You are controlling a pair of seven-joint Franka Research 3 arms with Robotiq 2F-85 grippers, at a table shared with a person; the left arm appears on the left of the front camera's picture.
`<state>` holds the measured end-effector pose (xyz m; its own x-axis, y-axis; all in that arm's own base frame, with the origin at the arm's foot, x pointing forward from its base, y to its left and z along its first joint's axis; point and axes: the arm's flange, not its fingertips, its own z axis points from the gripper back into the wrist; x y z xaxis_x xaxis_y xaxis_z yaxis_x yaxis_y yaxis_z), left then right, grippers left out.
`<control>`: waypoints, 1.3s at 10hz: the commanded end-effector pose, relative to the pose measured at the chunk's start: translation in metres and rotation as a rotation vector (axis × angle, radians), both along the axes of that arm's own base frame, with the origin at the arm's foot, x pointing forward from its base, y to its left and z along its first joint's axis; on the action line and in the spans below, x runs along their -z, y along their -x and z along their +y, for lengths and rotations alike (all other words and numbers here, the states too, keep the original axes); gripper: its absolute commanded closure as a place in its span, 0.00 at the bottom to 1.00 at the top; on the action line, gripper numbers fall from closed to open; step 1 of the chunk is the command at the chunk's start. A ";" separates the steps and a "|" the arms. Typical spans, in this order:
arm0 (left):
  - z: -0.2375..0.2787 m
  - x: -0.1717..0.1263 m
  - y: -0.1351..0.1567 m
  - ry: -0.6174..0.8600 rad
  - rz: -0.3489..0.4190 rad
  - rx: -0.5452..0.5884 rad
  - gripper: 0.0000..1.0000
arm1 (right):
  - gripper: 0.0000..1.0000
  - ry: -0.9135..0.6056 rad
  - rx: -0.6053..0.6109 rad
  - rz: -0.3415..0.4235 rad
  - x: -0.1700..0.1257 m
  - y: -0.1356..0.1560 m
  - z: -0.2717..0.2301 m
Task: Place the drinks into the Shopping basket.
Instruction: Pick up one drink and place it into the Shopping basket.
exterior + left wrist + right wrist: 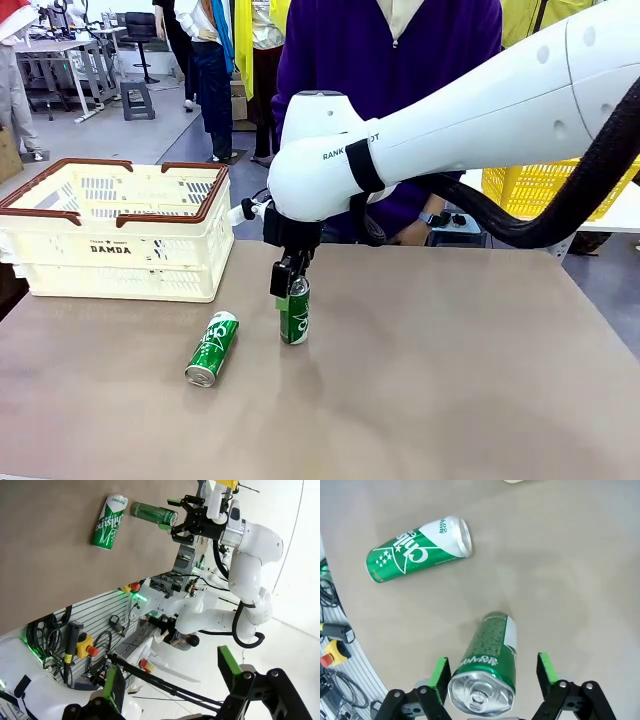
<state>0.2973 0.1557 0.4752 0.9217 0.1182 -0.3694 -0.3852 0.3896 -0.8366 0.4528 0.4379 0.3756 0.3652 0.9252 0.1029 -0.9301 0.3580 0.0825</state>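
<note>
One green drink can (294,315) stands upright on the brown table. My right gripper (289,281) hangs over its top, fingers straddling it. In the right wrist view this can (492,645) sits between the green pads (440,676), with a gap on one side, so the right gripper (492,672) is open. A second green can (212,347) lies on its side just left of the first (417,550). The cream Shopping basket (110,250) stands at the table's back left. My left gripper (170,675) is open and holds nothing, far from both cans (109,521).
A person in a purple top (380,50) stands at the far side behind my right arm. A yellow mesh basket (540,185) sits at the back right. Bare table spreads to the right and front of the cans.
</note>
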 end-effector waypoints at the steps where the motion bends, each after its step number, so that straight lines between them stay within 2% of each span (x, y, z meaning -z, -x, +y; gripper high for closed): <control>1: -0.001 -0.002 0.001 0.023 -0.001 0.001 0.00 | 0.00 -0.053 0.028 -0.022 -0.018 0.002 -0.027; 2: -0.001 -0.002 0.001 0.023 -0.001 0.001 0.00 | 0.00 -0.131 0.087 -0.038 -0.046 0.002 -0.057; 4: -0.001 -0.002 0.001 0.023 -0.001 0.001 0.00 | 0.00 -0.242 0.304 -0.029 -0.115 0.008 -0.153; 5: -0.001 -0.002 0.001 0.023 -0.001 0.001 0.00 | 0.00 -0.381 0.443 0.044 -0.137 0.019 -0.215; 6: -0.001 -0.002 0.001 0.023 -0.001 0.001 0.00 | 0.00 -0.630 0.525 0.139 -0.148 0.039 -0.288; 7: -0.001 -0.002 0.001 0.023 -0.001 0.001 0.00 | 0.00 -0.802 0.612 0.217 -0.145 0.060 -0.350; 8: -0.001 -0.002 0.001 0.023 -0.001 0.001 0.00 | 0.00 -0.974 0.840 0.261 -0.135 0.081 -0.407; 9: -0.001 -0.002 0.001 0.023 -0.001 0.001 0.00 | 0.00 -1.195 0.922 0.265 -0.119 0.107 -0.448; 10: -0.001 -0.002 0.001 0.023 -0.001 0.001 0.00 | 0.00 -1.323 1.035 0.290 -0.098 0.131 -0.479; 11: -0.001 -0.002 0.001 0.023 -0.001 0.001 0.00 | 0.00 -1.428 1.062 0.292 -0.077 0.149 -0.499; 12: -0.001 -0.002 0.001 0.023 -0.001 0.001 0.00 | 0.00 -1.471 1.136 0.323 -0.054 0.162 -0.511; 13: -0.001 -0.002 0.001 0.023 -0.001 0.001 0.00 | 0.00 -1.457 1.174 0.306 -0.036 0.168 -0.513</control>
<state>0.2974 0.1560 0.4749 0.9214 0.1188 -0.3700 -0.3861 0.3879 -0.8369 0.3067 -0.1153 0.4404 0.8697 -0.4031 0.2849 -0.1844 0.2701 0.9450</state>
